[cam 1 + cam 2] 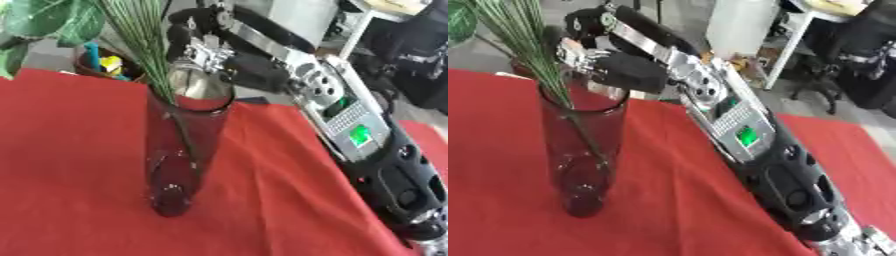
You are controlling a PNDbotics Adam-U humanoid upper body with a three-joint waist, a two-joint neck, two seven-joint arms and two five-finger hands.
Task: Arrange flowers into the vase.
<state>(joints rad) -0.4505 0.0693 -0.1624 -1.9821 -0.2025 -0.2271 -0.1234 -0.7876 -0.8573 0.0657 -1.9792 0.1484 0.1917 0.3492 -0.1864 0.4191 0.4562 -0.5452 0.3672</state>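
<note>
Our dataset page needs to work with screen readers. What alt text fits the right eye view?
A tall dark glass vase on a red tablecloth holds thin green stems. The robot's right hand is at the vase rim, its black and silver arm coming in from the lower right.

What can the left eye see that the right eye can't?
Only the left eye view shows the big green leaves in full at the top left corner, and a brown pot holding colourful things behind the table. The right eye view catches just a sliver of leaf, but shows the right hand more clearly, beside the vase's rim, plus more of the white shelf behind. Both show the dark glass vase standing upright on the red tablecloth with thin green stems in it.
</note>
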